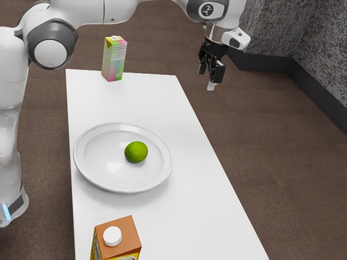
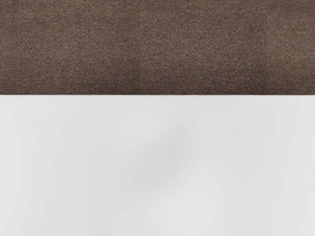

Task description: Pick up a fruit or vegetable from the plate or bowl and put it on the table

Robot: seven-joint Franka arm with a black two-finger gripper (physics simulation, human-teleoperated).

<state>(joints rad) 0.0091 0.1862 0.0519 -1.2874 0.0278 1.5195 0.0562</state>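
Lime (image 1: 136, 152) on the white plate (image 1: 87, 169), resting inside the rim, a bit to the exterior view's right of the plate's middle. Plate sits flat on the white desk (image 1: 190, 211), toward the exterior view's left long edge. Gripper (image 1: 211, 78) is raised, far end, exterior view's right, well apart from lime and plate, pointing down. It is open. Arm (image 1: 89, 11) comes in from the exterior view's left and passes above the far end of the desk.

Pink, yellow and green carton (image 1: 114, 60) upright at the far end of the desk, left side in the exterior view. Orange-topped carton (image 1: 126, 233) with a white cap (image 1: 112, 236) at the near end, left side, partly cut off by the frame. Brown floor (image 1: 282, 162) around the desk; speckled gray wall (image 1: 276, 30) with dark skirting (image 1: 263, 63) far right. Wrist view: pale desk surface, straight edge, brown floor past it.
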